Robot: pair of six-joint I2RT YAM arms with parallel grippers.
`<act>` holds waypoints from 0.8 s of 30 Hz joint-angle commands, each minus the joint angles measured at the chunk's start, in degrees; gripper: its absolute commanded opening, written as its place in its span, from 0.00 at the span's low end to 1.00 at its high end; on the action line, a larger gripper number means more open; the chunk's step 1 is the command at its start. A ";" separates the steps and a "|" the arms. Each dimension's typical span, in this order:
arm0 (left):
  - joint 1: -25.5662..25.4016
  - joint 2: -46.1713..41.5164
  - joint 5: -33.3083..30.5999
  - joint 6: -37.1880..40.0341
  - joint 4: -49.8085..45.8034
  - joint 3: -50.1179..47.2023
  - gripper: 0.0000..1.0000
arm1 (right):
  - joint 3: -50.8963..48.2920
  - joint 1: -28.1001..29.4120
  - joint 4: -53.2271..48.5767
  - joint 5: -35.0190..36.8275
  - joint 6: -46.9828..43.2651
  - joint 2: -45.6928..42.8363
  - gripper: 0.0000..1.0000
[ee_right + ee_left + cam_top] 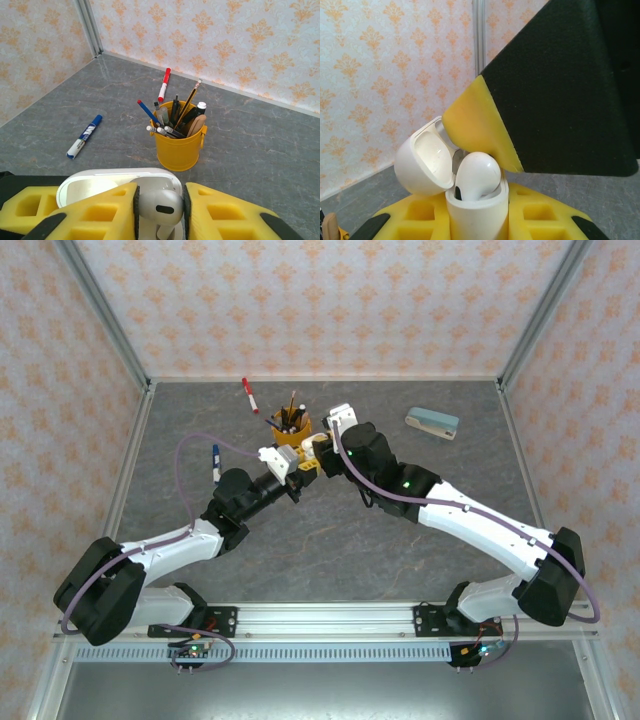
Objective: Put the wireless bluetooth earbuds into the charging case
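My left jaws pinch the open white case (476, 217) upright above mid-desk (330, 540), just near of the yellow pen cup (180, 142). My right jaws are opening around a white earbud (159, 206) sitting in the case's mouth.

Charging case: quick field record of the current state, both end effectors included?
case: white charging case, upright, lid open
held by: left end effector, shut on the case
earbud: white earbud in the case mouth, head above the rim
being released by: right end effector, opening around the earbud
on table: yellow pen cup, blue marker, red marker
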 commanded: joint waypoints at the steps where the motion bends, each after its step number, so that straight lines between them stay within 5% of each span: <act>1: -0.31 -0.08 -0.35 1.51 2.17 1.64 0.00 | -0.57 0.30 -0.54 -1.51 0.61 -0.65 0.30; 24: -0.32 0.53 -0.19 1.28 2.22 1.91 0.00 | 1.45 0.35 -0.92 3.34 1.33 -2.72 0.41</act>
